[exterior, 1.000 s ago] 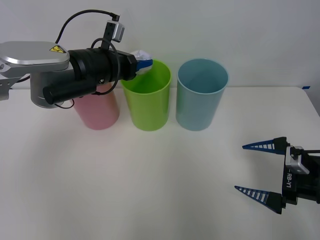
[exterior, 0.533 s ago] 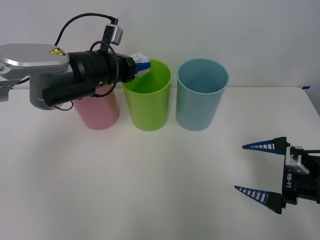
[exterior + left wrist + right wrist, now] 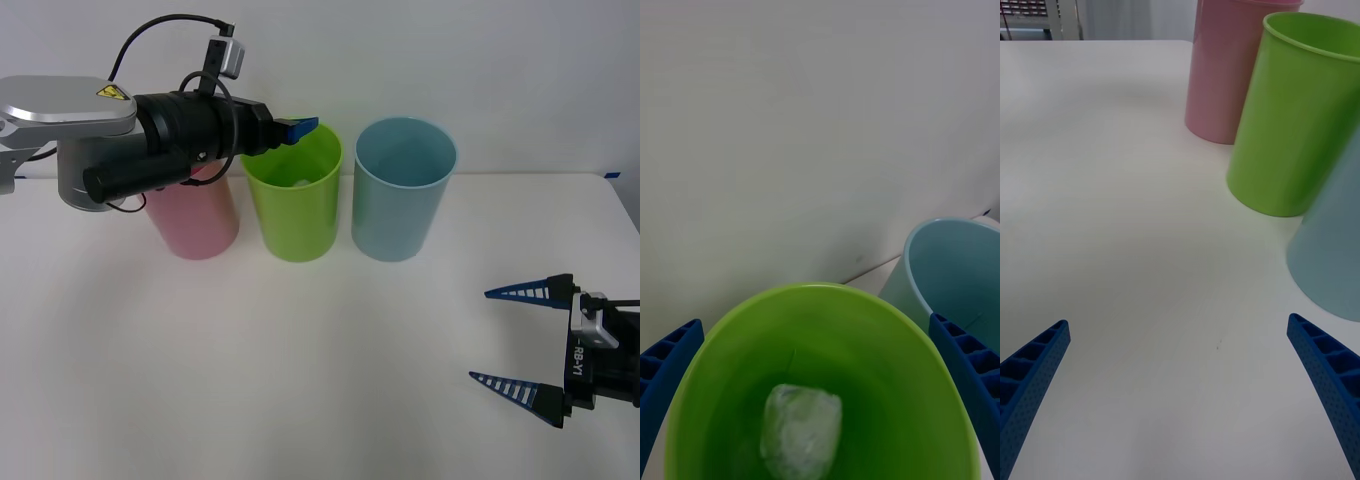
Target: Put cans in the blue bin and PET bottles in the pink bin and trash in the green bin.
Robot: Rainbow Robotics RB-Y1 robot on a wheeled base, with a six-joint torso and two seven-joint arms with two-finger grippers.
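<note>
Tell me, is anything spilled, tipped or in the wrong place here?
Nothing stands out. The pink bin, green bin and blue bin stand upright in a row, and the trash lies inside the green bin.

Pink bin (image 3: 1225, 75), green bin (image 3: 1296, 120), blue bin (image 3: 1334, 255) stand beyond open right pincer (image 3: 1180, 397).

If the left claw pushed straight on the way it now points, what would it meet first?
Probably the wall behind the bins: the open left claw points across the green bin's mouth toward it, though depth is unclear.
</note>
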